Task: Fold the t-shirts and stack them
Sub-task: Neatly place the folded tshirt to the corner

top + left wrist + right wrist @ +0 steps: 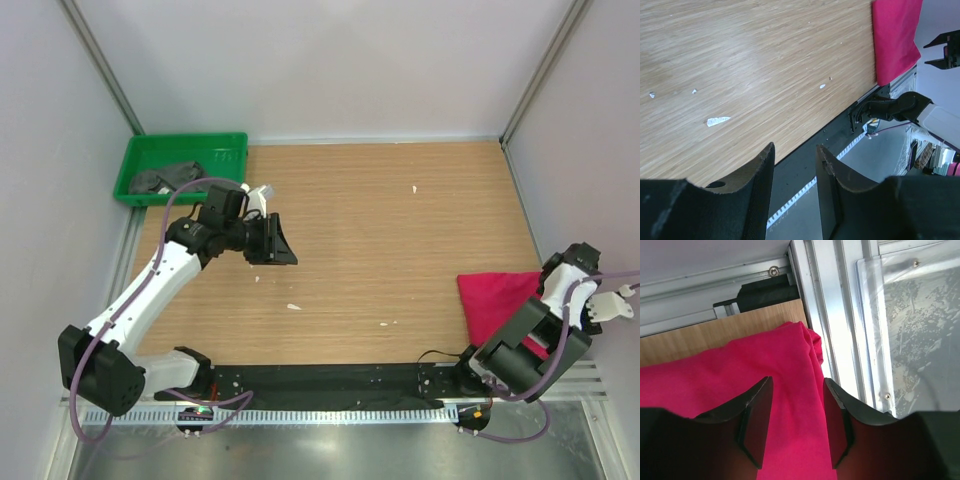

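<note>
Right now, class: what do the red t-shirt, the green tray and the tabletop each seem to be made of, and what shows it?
Red t-shirt: soft matte cloth, perhaps cotton; it wrinkles and folds.
Green tray: probably moulded plastic; even colour, smooth rigid rim.
Tabletop: wood or wood-look laminate; streaked grain, slight sheen.

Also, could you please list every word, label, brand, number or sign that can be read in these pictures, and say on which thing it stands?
No text can be read in any view.
The red t-shirt is plain.
The green tray and the dark grey t-shirt inside it show no print or label.
The clutter beyond the table edge in the left wrist view is too blurred to read.
</note>
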